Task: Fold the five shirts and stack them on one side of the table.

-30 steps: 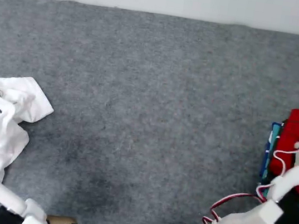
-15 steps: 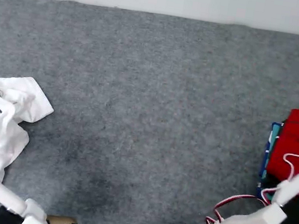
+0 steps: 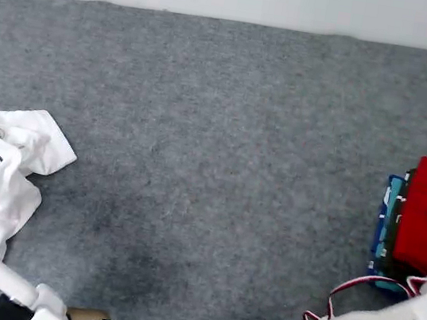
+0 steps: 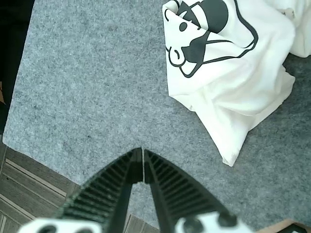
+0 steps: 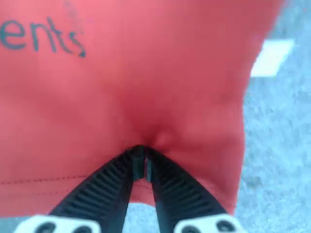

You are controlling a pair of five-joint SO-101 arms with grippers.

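Step looks like stacking: R gripper (image 5: 140, 161) closed, pinching red shirt (image 5: 121, 82) at its tips atop pile (image 3: 387, 218); L gripper (image 4: 143, 164) shut, empty, crumpled white shirt (image 4: 228, 73) just ahead, so next prob release red, fold white.

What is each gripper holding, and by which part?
The right gripper seems to pinch the red shirt at a pucker near its hem; the left gripper is shut on nothing.
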